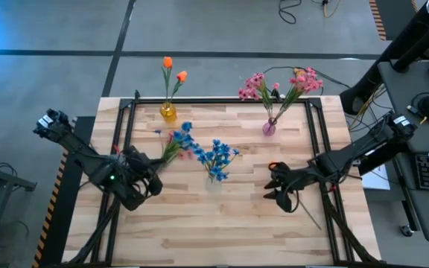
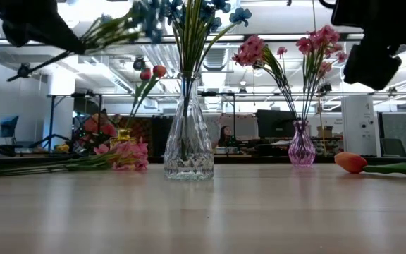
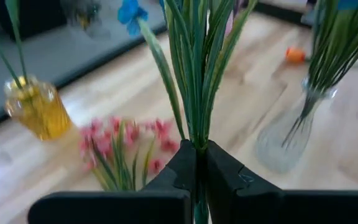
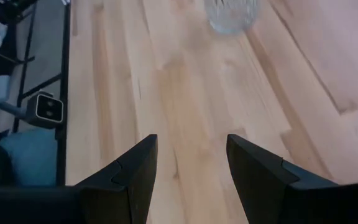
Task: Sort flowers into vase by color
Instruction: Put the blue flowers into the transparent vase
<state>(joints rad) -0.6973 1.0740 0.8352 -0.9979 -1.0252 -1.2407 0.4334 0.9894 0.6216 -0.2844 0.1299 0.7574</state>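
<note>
Currently held: left fingers (image 3: 197, 163) pinch blue flowers (image 3: 194, 68) by their stalks.
Feel: light, springy; grip low.
Right fingers (image 4: 188, 165): open, empty.

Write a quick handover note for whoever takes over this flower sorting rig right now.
Left gripper: shut on a blue stem, held in the air left of the clear vase.
Right gripper: open, empty, above bare table at the right.
Done: blue flowers in the clear vase, pink sprays in the pink vase, orange buds in the yellow vase.
Left: place the held blue stem; a pink spray lies on the table by the yellow vase; an orange bud lies near the right gripper.
</note>
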